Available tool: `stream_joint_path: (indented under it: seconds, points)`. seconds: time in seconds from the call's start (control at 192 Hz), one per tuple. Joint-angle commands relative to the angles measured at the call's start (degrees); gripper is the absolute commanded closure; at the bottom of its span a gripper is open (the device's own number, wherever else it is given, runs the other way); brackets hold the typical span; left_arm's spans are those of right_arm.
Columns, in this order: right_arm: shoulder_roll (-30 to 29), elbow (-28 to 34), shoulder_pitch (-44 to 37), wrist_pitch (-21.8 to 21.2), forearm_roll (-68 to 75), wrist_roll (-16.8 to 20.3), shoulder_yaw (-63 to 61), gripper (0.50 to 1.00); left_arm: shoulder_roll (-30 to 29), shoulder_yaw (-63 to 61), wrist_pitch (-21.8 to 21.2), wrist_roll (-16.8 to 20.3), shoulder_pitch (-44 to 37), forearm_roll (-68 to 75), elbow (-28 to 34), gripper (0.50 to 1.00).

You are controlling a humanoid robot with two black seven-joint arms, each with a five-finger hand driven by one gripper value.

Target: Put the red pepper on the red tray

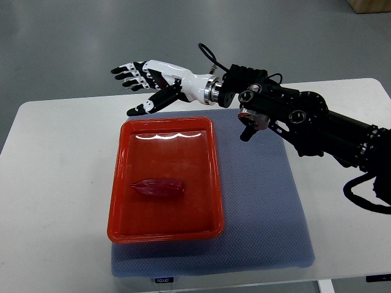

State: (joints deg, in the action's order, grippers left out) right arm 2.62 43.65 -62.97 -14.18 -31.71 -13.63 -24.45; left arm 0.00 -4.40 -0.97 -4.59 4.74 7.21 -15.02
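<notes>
One red pepper (157, 188) lies inside one red tray (211, 183) on a gray mat (263, 201) on the counter (55, 183). The right hand (153, 79) hovers beyond the tray, fingers (125, 70) spread, holding nothing.

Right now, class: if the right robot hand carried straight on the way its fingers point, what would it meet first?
Nothing visible: the right robot hand points left beyond the red tray, over bare table and floor, though depth is unclear.

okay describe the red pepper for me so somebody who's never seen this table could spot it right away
Start at the white table, then the grey mat on it, then the red tray on the mat's left side. The red pepper lies inside that tray, left of its middle. It is the only thing in the tray, long, pointed and darker red than the tray.
</notes>
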Motion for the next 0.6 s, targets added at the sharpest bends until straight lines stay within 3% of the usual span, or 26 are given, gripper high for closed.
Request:
stream_joint_path:
  seconds: [0.0, 0.209, 0.329, 0.595]
  points:
    - [1.42, 0.03, 6.53, -0.15, 4.55, -0.17, -9.64, 0.607, 0.0, 0.0, 0.09, 0.02, 0.01, 0.08, -0.01, 0.5]
    - [1.07, 0.03, 18.85, -0.5, 11.58, -0.79, -25.29, 0.591, 0.0, 0.0, 0.09, -0.07, 0.01, 0.08, -0.01, 0.5]
    - [0.81, -0.23, 24.47, -2.96, 16.85, -1.31, -29.69, 0.589, 0.0, 0.0, 0.09, -0.07, 0.01, 0.08, -0.01, 0.5]
    - [0.63, -2.26, 27.99, -5.16, 28.37, -2.19, -32.41, 0.583, 0.0, 0.0, 0.09, -0.07, 0.01, 0.08, -0.01, 0.5]
